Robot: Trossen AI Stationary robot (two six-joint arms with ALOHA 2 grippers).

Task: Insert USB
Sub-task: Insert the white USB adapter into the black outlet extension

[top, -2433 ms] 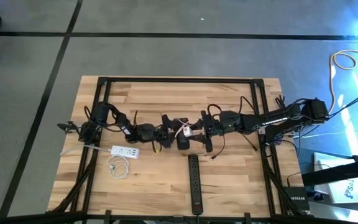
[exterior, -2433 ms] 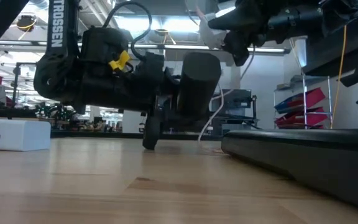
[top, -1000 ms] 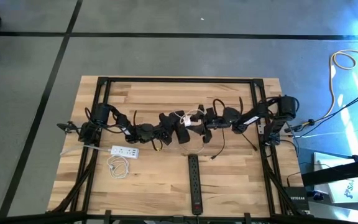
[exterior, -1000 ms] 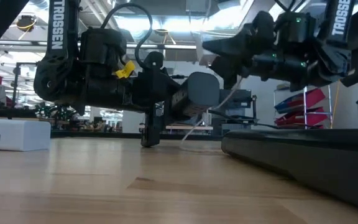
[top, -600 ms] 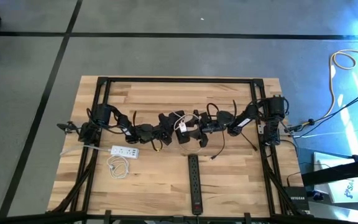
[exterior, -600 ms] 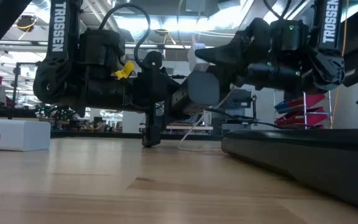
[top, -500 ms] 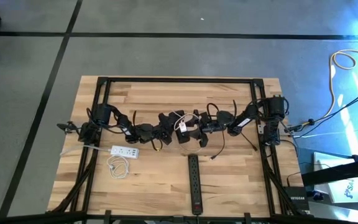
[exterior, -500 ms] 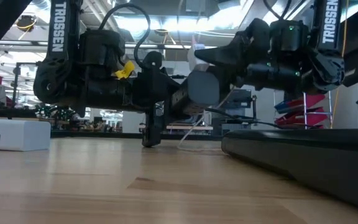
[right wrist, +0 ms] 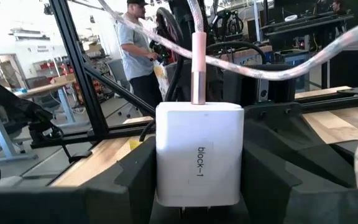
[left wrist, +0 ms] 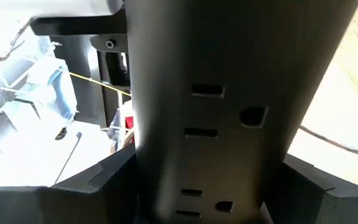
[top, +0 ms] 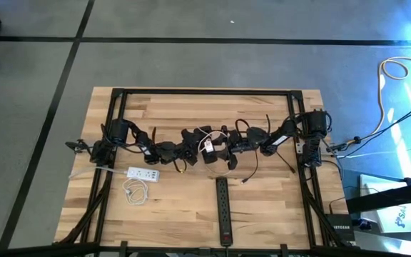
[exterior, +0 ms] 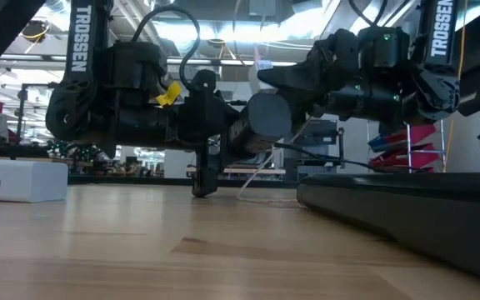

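Observation:
My left gripper (top: 203, 155) stands at the table's middle, shut on a short black power strip (left wrist: 216, 112) whose outlet face shows in the left wrist view. The strip's rounded grey end (exterior: 267, 117) shows in the low view. My right gripper (top: 218, 146) comes in level from the right, shut on a white charger block (right wrist: 197, 155) marked "block-1". A pink USB plug (right wrist: 198, 68) with a pale cable sticks into the block's far face. The block (top: 208, 145) is right beside the held strip; whether they touch is hidden. My left gripper pinches the black strip across its width, one finger (left wrist: 107, 177) on each long side (left wrist: 143, 180). The fingers come in level from the table's left. The strip's grey end stands above the table in the low view. My right gripper pinches the white block by its two side faces (right wrist: 160, 168), between its fingers (right wrist: 132, 171). It comes in level from the table's right. The block is lifted clear, with the pink plug and cable leaving its far face.
A long black power strip (top: 223, 210) lies near the front edge, and fills the right of the low view (exterior: 407, 208). A white power strip (top: 143, 173) with a coiled white cable (top: 134, 189) lies at the front left. A person stands beyond the table (right wrist: 132, 43).
My right gripper has carried the white block toward the table's left and slightly down, up to the strip in my left gripper. Both grippers have kept their holds.

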